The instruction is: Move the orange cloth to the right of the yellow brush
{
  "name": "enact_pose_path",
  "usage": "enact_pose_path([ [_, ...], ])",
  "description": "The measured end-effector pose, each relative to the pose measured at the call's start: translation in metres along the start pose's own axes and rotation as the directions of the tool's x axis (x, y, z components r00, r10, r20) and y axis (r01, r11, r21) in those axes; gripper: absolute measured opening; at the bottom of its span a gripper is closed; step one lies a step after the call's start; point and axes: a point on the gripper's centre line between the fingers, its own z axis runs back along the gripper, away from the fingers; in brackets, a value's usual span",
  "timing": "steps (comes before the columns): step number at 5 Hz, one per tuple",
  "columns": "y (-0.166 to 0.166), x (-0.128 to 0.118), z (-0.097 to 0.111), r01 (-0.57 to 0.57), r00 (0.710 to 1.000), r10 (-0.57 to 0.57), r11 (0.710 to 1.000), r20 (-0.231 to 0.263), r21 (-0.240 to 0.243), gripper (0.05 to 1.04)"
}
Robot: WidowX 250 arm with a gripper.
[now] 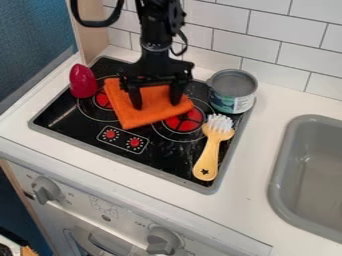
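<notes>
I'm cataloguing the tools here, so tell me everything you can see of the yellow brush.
The yellow brush has white bristles and a smooth, plastic-looking handle with a dark star near its end. It lies slanted on the black stovetop, near the right edge, bristles towards the wall. The gripper isn't touching it.

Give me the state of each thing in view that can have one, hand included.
Hand: open, fingers spread, at the cloth.
Orange cloth: spread on the stove top, left of the brush.
Yellow brush: lying down, bristle end toward the can.
Can: upright.
Red object: upright, narrow end up.
Stove knobs: on or off, cannot tell.
</notes>
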Motion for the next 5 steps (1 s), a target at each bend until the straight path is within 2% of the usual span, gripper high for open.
enact_pose_path([
  [1, -0.002, -0.023, 0.002, 0.047, 0.999, -0.047, 0.999, -0.027, -0.014, 1.000],
  [2, -0.002, -0.051, 0.005, 0.128, 0.991, -0.128, 0.992, -0.032, -0.002, 1.000],
  [3, 0.008, -0.070, 0.008, 0.162, 0.986, -0.161, 0.987, -0.041, 0.006, 1.000],
  [5, 0.017, -0.081, 0.014, 0.174, 0.982, -0.175, 0.985, -0.065, -0.016, 1.001],
])
